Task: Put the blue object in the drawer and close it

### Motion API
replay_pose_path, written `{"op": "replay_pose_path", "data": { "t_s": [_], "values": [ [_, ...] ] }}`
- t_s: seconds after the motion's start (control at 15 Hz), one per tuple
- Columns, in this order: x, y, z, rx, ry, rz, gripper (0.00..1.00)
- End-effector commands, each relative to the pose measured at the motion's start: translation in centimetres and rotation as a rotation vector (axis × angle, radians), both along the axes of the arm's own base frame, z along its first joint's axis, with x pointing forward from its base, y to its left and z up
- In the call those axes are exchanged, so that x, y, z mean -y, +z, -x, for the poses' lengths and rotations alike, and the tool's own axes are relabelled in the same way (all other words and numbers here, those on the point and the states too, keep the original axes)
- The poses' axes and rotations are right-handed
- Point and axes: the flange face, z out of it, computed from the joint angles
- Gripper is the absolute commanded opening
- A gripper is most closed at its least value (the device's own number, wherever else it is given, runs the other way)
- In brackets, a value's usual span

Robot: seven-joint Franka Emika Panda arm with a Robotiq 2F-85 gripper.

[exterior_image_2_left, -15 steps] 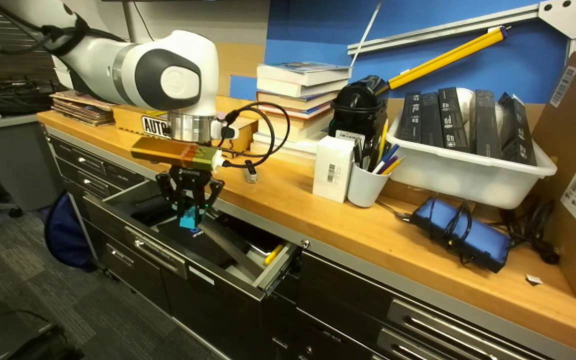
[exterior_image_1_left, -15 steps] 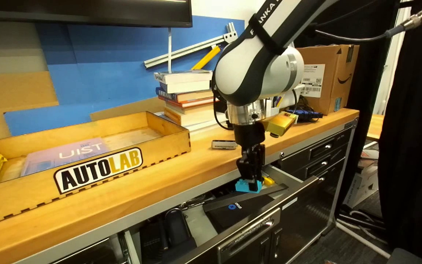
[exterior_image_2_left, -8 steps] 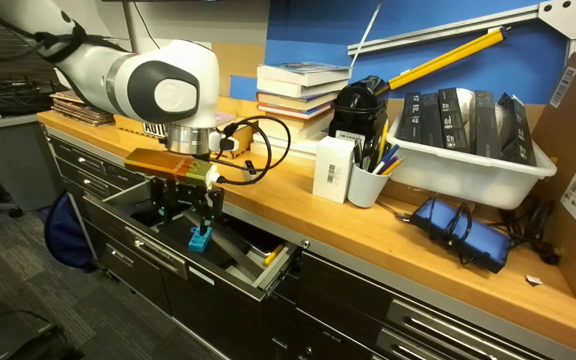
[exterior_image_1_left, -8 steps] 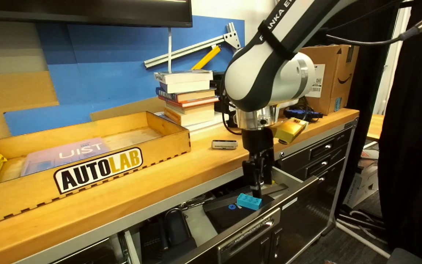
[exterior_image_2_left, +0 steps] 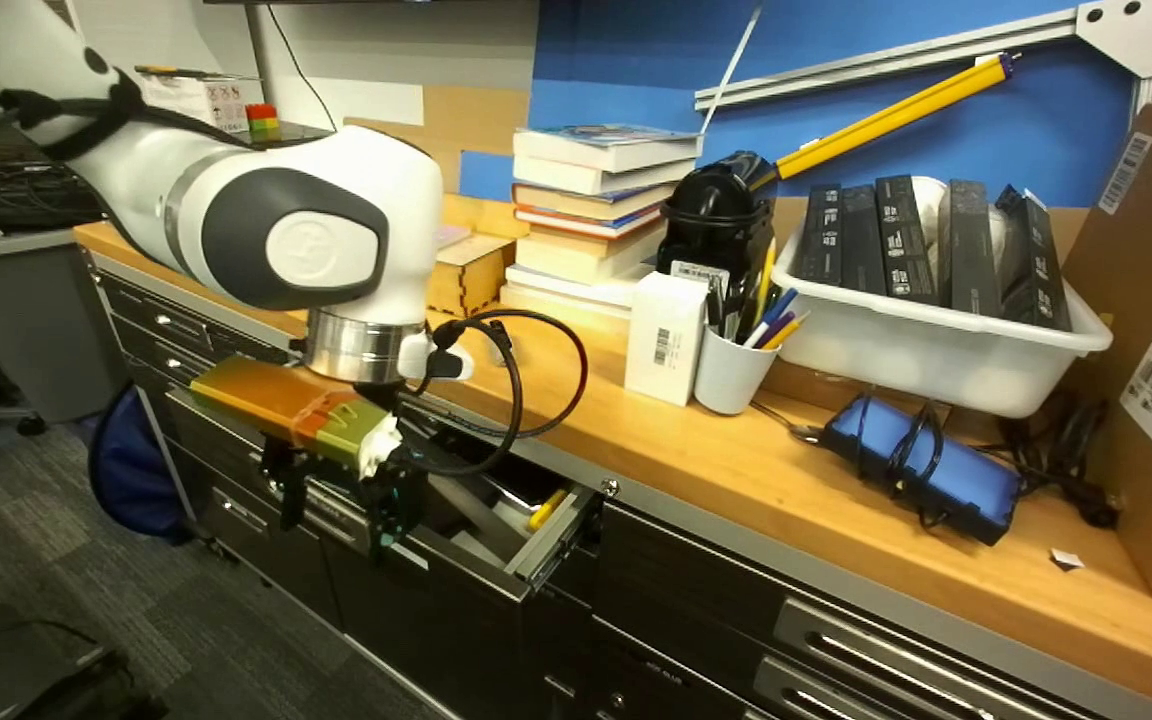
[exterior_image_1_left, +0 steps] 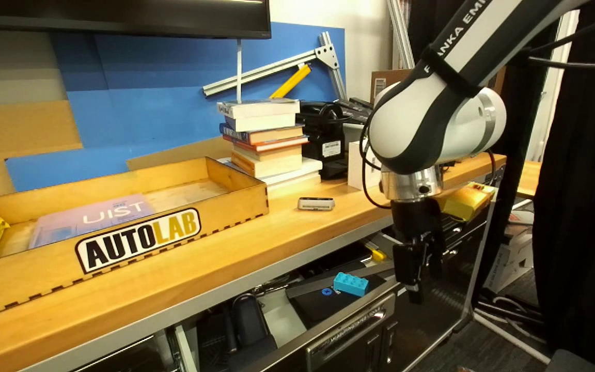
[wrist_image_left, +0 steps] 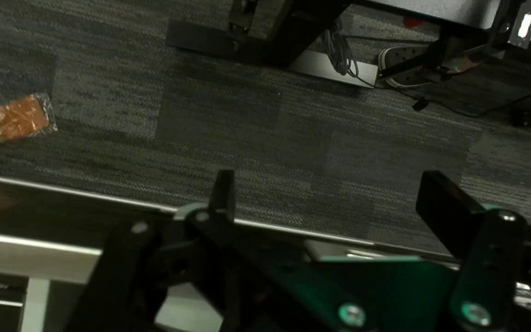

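Observation:
The blue object [exterior_image_1_left: 350, 283], a small cyan studded block, lies inside the pulled-out drawer [exterior_image_1_left: 351, 331] on a flat black case. Only that exterior view shows it; elsewhere the arm hides it or it is out of frame. My gripper [exterior_image_2_left: 336, 525] hangs outside the drawer, just beyond its front near the handle, apart from the block. In the wrist view the gripper [wrist_image_left: 327, 184] stands open. Bare floor shows between its fingers [wrist_image_left: 447, 203], with the drawer's front edge [wrist_image_left: 288, 226] crossing below the tips.
Inside the drawer are the black case [exterior_image_1_left: 313, 307], a yellow item [exterior_image_1_left: 378, 254] and dark tools. On the wooden counter [exterior_image_1_left: 287, 227] stand an AUTOLAB tray [exterior_image_1_left: 235, 206], a book stack [exterior_image_1_left: 271, 165] and a white bin [exterior_image_2_left: 936, 345]. An orange packet [wrist_image_left: 19, 117] lies on the floor.
A second ago the gripper was shut on the blue block above the drawer. It has opened, leaving the block on the black case, and moved away from the counter past the drawer front.

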Motion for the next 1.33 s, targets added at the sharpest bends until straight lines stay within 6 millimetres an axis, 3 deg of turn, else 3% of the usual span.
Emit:
{"op": "replay_pose_path", "data": {
  "t_s": [0.0, 0.27, 0.53, 1.27],
  "values": [
    [-1.3, -3.0, -1.4, -0.074, -0.076, 0.076, 1.0],
    [-3.9, -5.3, -3.4, -0.06, -0.168, 0.162, 1.0],
    [-6.2, -5.2, -5.8, 0.089, -0.273, 0.215, 1.0],
    [-9.4, -3.7, -11.3, 0.429, -0.348, 0.478, 1.0]
  ]
}}
